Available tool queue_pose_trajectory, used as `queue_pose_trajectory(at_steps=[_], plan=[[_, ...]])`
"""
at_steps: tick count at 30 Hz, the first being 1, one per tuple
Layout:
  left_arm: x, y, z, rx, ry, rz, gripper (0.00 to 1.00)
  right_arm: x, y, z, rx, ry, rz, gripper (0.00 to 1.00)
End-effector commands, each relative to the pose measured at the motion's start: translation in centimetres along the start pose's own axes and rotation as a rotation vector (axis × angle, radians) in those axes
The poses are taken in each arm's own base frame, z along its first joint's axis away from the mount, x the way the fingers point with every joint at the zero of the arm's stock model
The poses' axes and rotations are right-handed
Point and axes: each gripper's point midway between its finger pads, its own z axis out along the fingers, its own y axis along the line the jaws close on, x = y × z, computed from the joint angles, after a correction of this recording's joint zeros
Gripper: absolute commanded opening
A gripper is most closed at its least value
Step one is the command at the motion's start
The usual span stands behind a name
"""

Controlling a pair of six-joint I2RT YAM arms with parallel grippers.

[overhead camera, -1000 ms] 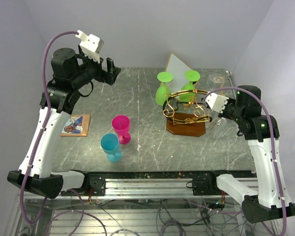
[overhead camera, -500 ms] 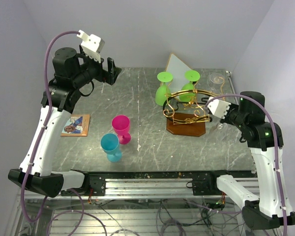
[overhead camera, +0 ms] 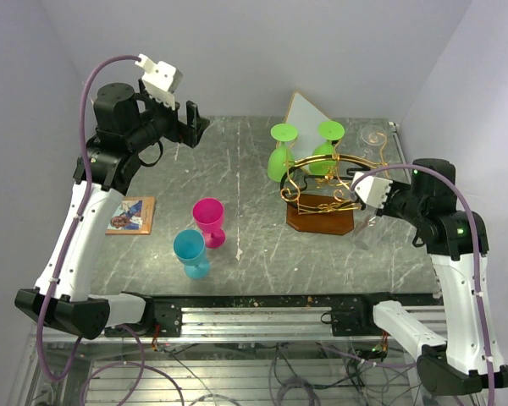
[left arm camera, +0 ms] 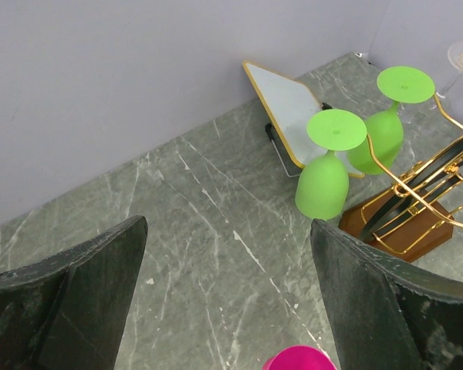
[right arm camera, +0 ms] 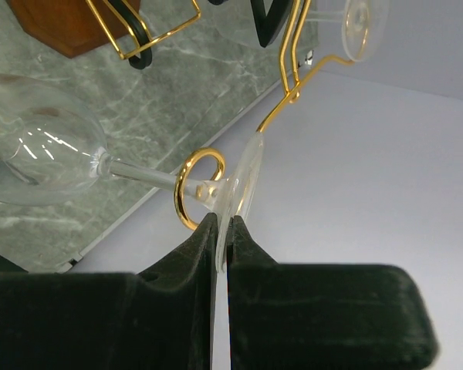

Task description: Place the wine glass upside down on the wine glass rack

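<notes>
A clear wine glass (right arm camera: pixel 38 146) hangs bowl-down and tilted at the right side of the wine glass rack (overhead camera: pixel 322 190), a gold wire stand on a brown wooden base. My right gripper (right arm camera: pixel 224 223) is shut on the rim of the glass's foot. The stem runs through a gold loop (right arm camera: pixel 187 193) at the end of a rack arm. In the top view the glass (overhead camera: pixel 364 230) shows only faintly beside the base. My left gripper (left arm camera: pixel 228 227) is open and holds nothing, high over the back left of the table.
Two green glasses (overhead camera: pixel 281 156) (overhead camera: pixel 326 144) hang upside down on the rack's far side, before a white diamond panel (overhead camera: pixel 309 114). Another clear glass (overhead camera: pixel 372 135) hangs at the back right. A pink glass (overhead camera: pixel 209 220), a blue glass (overhead camera: pixel 190 252) and a picture coaster (overhead camera: pixel 129 214) sit left of centre.
My right arm has drawn back and down a little, carrying the clear glass lower beside the rack's right arm. The left arm has hardly moved.
</notes>
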Motion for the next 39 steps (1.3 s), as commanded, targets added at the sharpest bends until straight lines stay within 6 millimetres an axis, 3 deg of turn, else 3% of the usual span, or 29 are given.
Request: queue_pose_trajectory(at_steps=[1,26,39], plan=[[-0.7,0.7,-0.2,-0.024,-0.033,0.026,0.97,-1.1,-1.0,-0.1,0.028,-0.049,-0.014,0.00],[-0.6,1.1,-0.3,-0.035,-0.030,0.036,0.97,-1.0,0.5,0.8,-0.022,-0.050,0.020,0.15],[-0.4,1.1,-0.1,-0.031,-0.025,0.038,0.97,-1.8,0.3,0.4,-0.028,-0.089,0.038,0.28]])
